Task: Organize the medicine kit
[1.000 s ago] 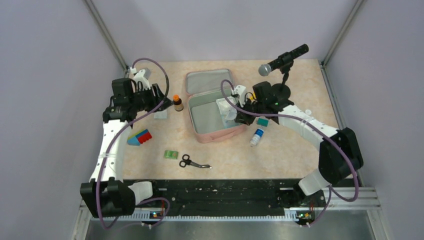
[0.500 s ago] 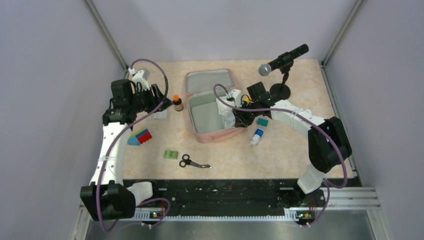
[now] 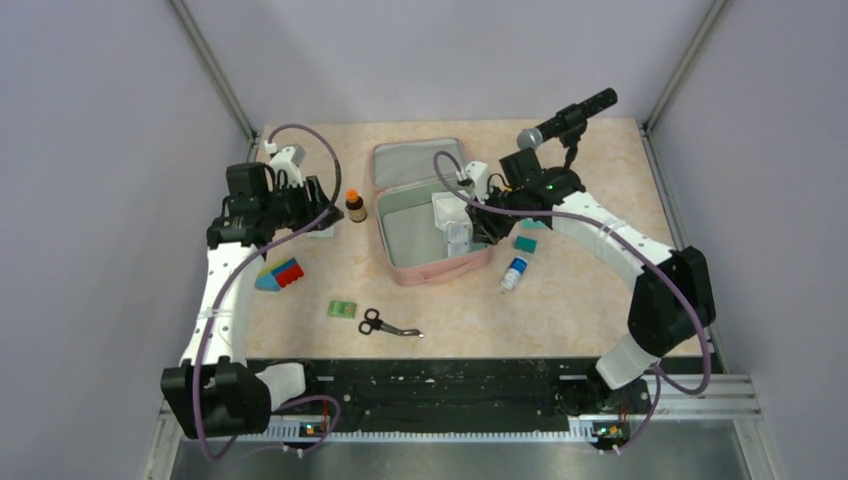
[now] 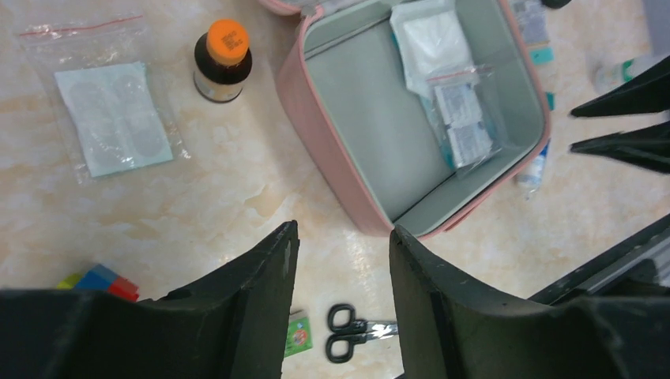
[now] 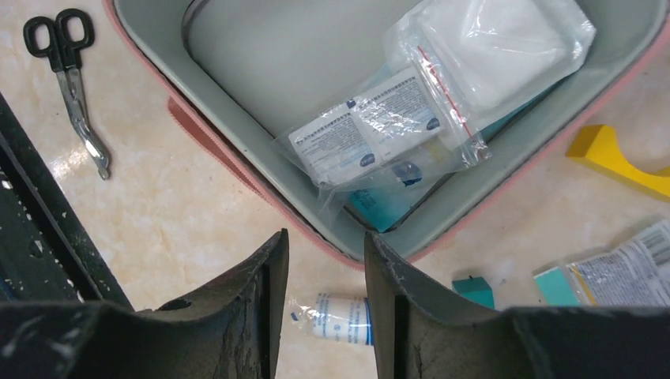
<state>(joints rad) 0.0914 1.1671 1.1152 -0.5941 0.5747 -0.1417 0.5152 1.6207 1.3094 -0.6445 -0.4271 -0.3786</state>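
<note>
1. Medicine kit lies lid-open mid-table.
2. Right end effector over kit's right side, released, empty.
3. Left end effector left of kit, well apart, released, empty.

The left gripper hangs with fingers parted, nothing between them. Ahead, slightly right of the tips, lies the open medicine kit, holding a white pouch and a bag of sachets. Ahead-left stands an orange-capped bottle, with a plaster bag further left. Scissors show in the gap behind the tips.
</note>
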